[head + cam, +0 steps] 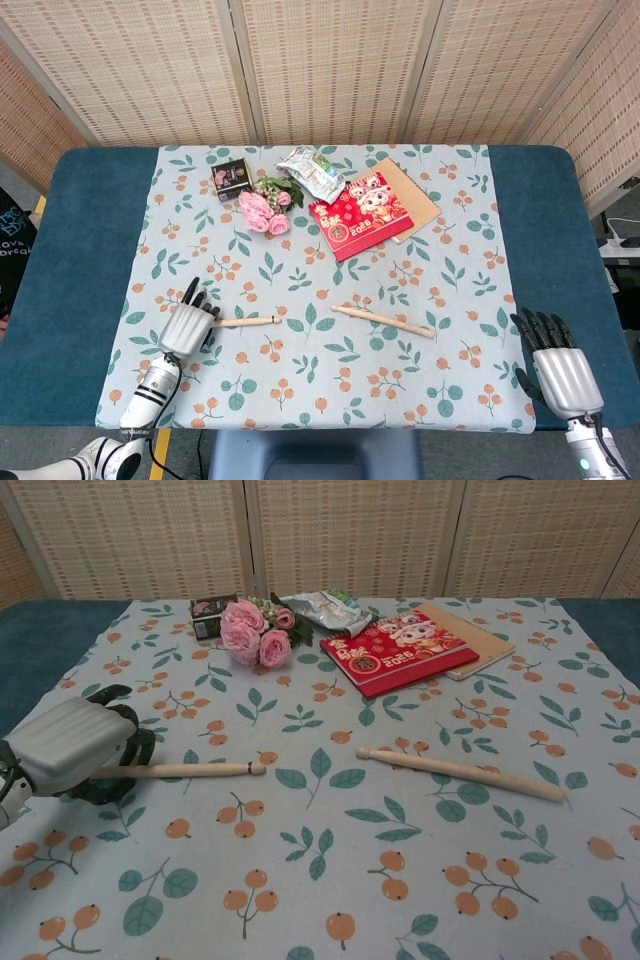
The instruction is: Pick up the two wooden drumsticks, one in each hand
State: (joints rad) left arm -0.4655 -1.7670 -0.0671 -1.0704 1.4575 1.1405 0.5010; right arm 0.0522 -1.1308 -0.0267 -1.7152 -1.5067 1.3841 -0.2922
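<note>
In head view only: right hand (563, 372), seemingly empty.

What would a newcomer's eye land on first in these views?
Probably the left hand at the near-left of the floral cloth, fingers curled around one drumstick, while the second drumstick lies untouched to the right of centre. Next, the red booklet and pink roses at the far side. The right hand hovers at the table's near-right edge.
</note>
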